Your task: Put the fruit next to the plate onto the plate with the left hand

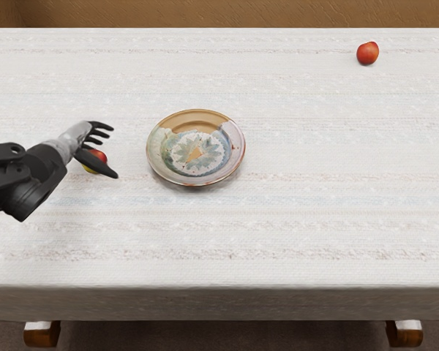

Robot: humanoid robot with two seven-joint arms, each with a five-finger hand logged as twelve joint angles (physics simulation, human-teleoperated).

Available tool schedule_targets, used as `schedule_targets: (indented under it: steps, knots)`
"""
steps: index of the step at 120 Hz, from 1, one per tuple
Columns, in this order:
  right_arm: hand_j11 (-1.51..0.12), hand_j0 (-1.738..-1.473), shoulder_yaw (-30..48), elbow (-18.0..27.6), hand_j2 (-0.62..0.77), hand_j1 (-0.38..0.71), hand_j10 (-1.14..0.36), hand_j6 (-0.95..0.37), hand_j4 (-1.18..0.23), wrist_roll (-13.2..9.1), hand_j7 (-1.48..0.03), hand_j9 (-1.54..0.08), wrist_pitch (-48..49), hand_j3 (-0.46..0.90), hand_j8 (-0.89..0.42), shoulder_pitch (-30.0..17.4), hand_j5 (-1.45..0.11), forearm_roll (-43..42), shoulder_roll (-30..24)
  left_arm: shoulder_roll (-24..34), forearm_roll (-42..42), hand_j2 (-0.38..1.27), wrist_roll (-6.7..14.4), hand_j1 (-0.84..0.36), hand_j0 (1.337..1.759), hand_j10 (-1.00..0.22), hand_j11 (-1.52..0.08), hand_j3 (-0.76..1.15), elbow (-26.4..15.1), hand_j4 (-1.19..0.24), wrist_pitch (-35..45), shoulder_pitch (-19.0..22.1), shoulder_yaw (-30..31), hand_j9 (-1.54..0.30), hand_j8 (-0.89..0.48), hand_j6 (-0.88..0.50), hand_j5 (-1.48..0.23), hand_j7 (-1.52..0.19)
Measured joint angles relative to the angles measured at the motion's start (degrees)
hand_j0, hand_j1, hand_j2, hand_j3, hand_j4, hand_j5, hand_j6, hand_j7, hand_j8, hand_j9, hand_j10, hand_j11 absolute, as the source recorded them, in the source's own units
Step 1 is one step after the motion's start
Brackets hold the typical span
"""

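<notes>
Fruit [97, 156], small and round with red and yellow skin, is seen in the head view lying on the table [314, 219] at the left, near the plate [163, 158] but apart from it, with a strip of pale cloth showing between the two. The fruit is partly hidden by the left hand [92, 146], whose arm is brought in from the picture's left edge. The hand's dark fingers [101, 131] are held spread rather than pressed together: the thumb is laid across the near side of the fruit, the other fingers are curved above its far side, and the fruit is framed between them. Whether the skin is touched cannot be told, and the fruit is not seen lifted from the cloth.

The plate is set left of the table's middle. It is glazed with a tan rim, a grey-green ring and a leafy star pattern around an orange centre, and nothing is carried on it.

A second fruit [367, 53], red and round, is seen at the far right of the table, well apart from plate and hand. Two wooden table feet [42, 333] are shown below the front edge.
</notes>
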Motion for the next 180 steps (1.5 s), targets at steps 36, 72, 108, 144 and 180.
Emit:
schedule_targets:
  steps: [36,72,108,144,180]
  knots:
    - [0.0,-1.658,0.0,0.0,0.0,-0.35,0.0,0.0,0.0,0.0,0.0,0.0,0.01,0.0,0.0,0.0,0.0,0.0,0.0,0.35,0.03,0.08,1.83,-0.11,1.658,-0.38,-0.5,0.0,-0.3,-0.38,1.55,0.0,1.19,-0.5,-0.38,-0.38,-0.5,-0.5]
    - [0.0,-1.658,0.0,0.0,0.0,-0.35,0.0,0.0,0.0,0.0,0.0,0.0,0.0,0.0,0.0,0.0,0.0,0.0,0.0,0.76,0.27,0.1,3.31,-0.24,1.658,-0.5,-0.64,0.0,-0.36,-0.5,1.83,-0.26,1.63,-0.64,-0.48,-0.5,-0.64,-0.64]
    - [0.0,-1.658,0.0,0.0,0.0,-0.35,0.0,0.0,0.0,0.0,0.0,0.0,0.0,0.0,0.0,0.01,0.0,0.0,0.0,1.14,0.27,0.22,3.94,-0.28,1.657,-0.58,-0.76,0.0,-0.63,-0.58,1.65,-0.79,1.78,-0.77,-0.47,-0.53,-0.77,-0.77]
    - [0.0,-1.658,0.0,0.0,0.0,-0.35,0.0,0.0,0.0,0.0,0.0,0.0,0.0,0.0,0.0,0.01,0.0,0.0,0.0,1.14,0.19,0.35,4.35,-0.27,1.656,-0.64,-0.86,0.0,-0.69,-0.64,1.2,-3.02,2.02,-0.86,-0.48,-0.56,-0.86,-0.86]
    - [0.0,-1.658,0.0,0.0,0.0,-0.35,0.0,0.0,0.0,0.0,0.0,0.0,-0.01,0.0,0.0,0.0,0.0,0.0,0.0,1.05,0.0,0.38,4.34,-0.28,1.656,-0.63,-0.87,0.0,-0.57,-0.65,1.09,-6.52,2.05,-0.87,-0.48,-0.56,-0.88,-0.87]
